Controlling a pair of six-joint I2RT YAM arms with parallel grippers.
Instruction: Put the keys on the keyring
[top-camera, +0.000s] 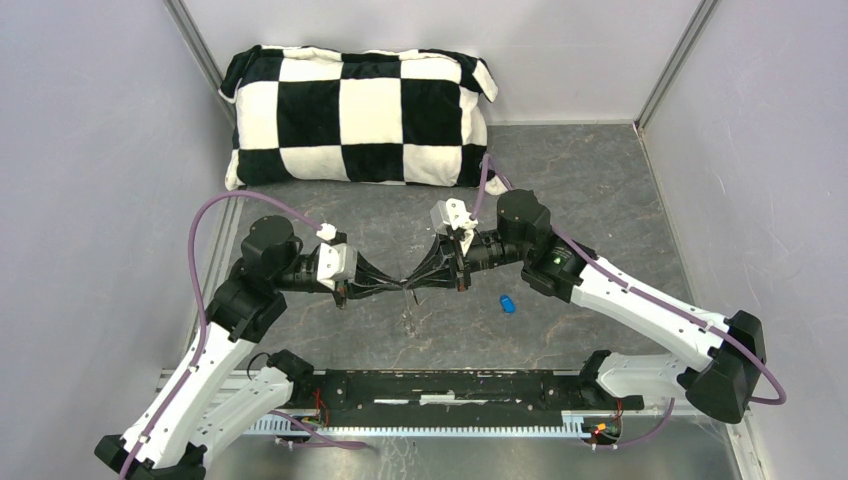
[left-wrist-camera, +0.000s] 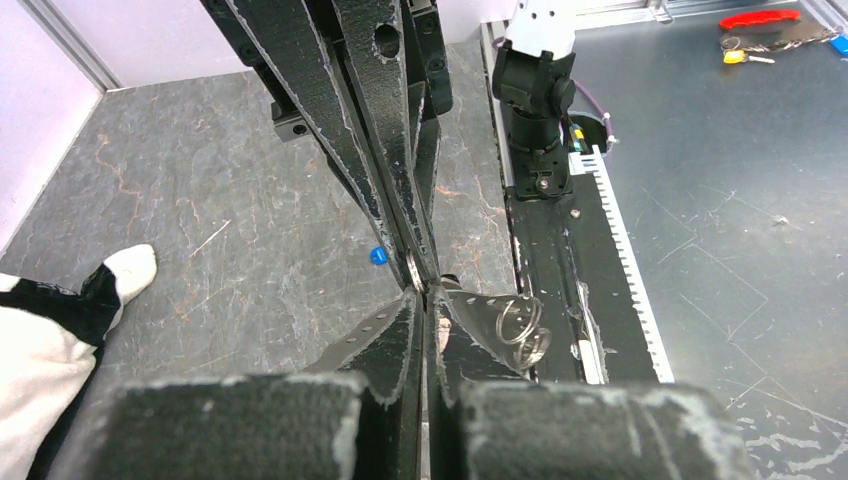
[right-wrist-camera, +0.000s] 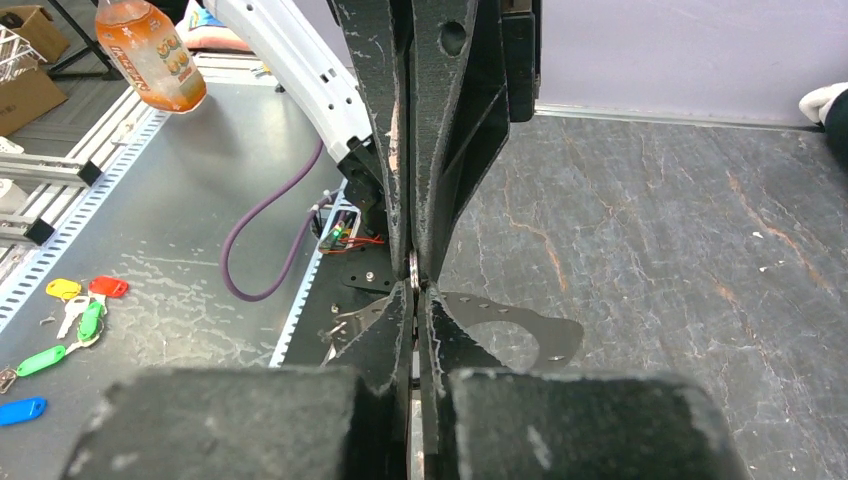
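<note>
My two grippers meet tip to tip above the middle of the table. The left gripper (top-camera: 401, 284) (left-wrist-camera: 427, 292) comes in from the left and the right gripper (top-camera: 415, 281) (right-wrist-camera: 415, 292) from the right. Both are shut on a thin silvery edge of the keyring (left-wrist-camera: 413, 268) (right-wrist-camera: 413, 265), which is pinched where the tips touch. More of its wire loops (top-camera: 410, 316) (left-wrist-camera: 522, 325) hang below the tips. The blue-headed key (top-camera: 508, 304) (left-wrist-camera: 378, 256) lies loose on the table to the right of the grippers. I cannot make out the black-headed key.
A black-and-white chequered pillow (top-camera: 360, 115) lies at the back of the table. The black base rail (top-camera: 450, 390) runs along the near edge. Beyond the table are coloured key tags (right-wrist-camera: 70, 310) and an orange bottle (right-wrist-camera: 150, 50). Grey walls stand on both sides.
</note>
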